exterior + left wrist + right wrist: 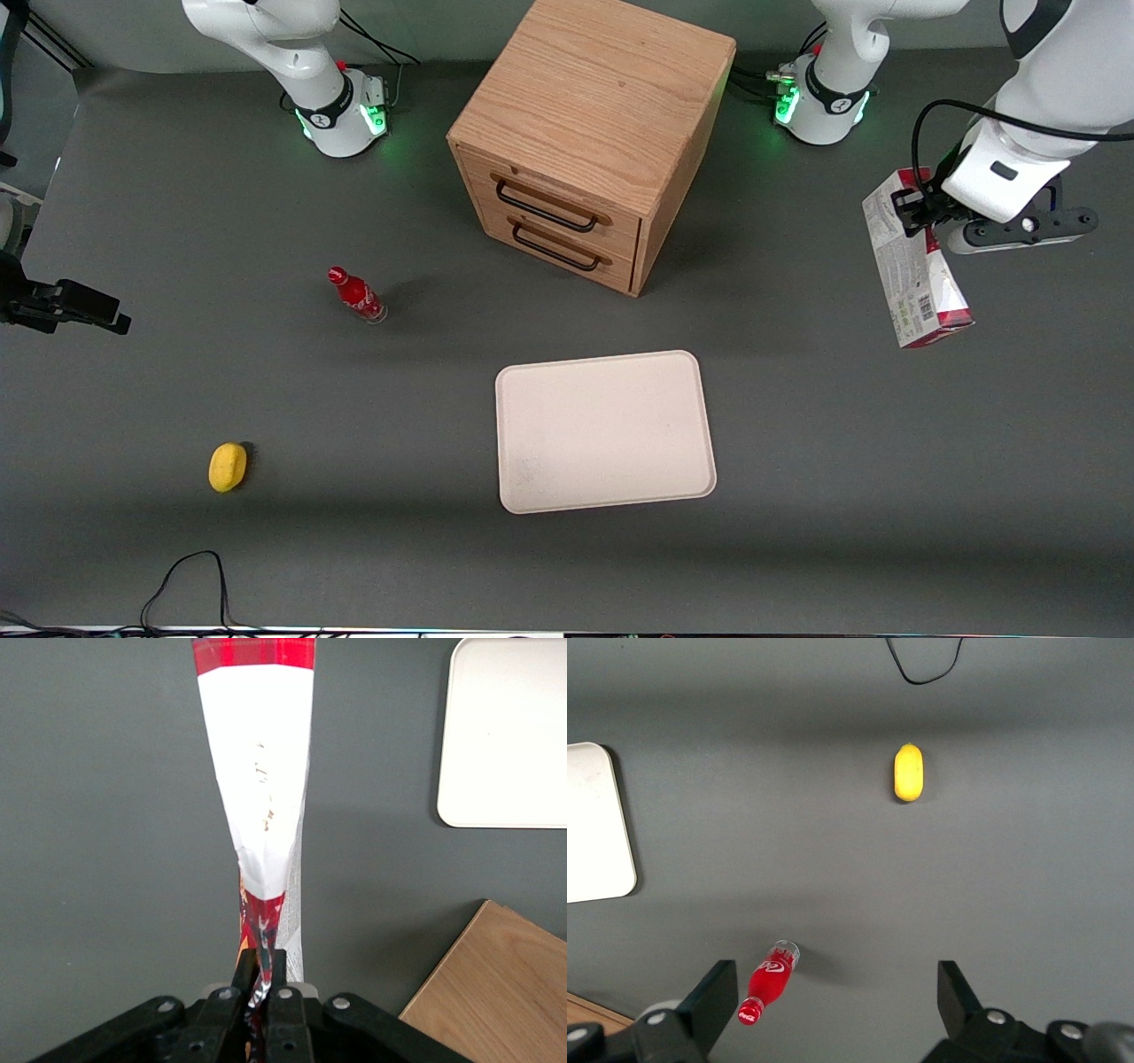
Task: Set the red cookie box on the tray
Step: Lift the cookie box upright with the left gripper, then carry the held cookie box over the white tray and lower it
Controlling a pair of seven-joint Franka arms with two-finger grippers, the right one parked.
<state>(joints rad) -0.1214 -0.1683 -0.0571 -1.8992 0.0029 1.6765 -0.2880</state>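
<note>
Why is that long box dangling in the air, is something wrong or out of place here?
Nothing looks spilled or broken. The red cookie box hangs tilted because the gripper is shut on one end of it, toward the working arm's end of the table. The tray lies bare, and the small red bottle stands upright.

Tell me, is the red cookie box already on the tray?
No, the red cookie box hangs in the gripper, jaws shut on it, toward the working arm's end of the table, while the tray lies bare.
</note>
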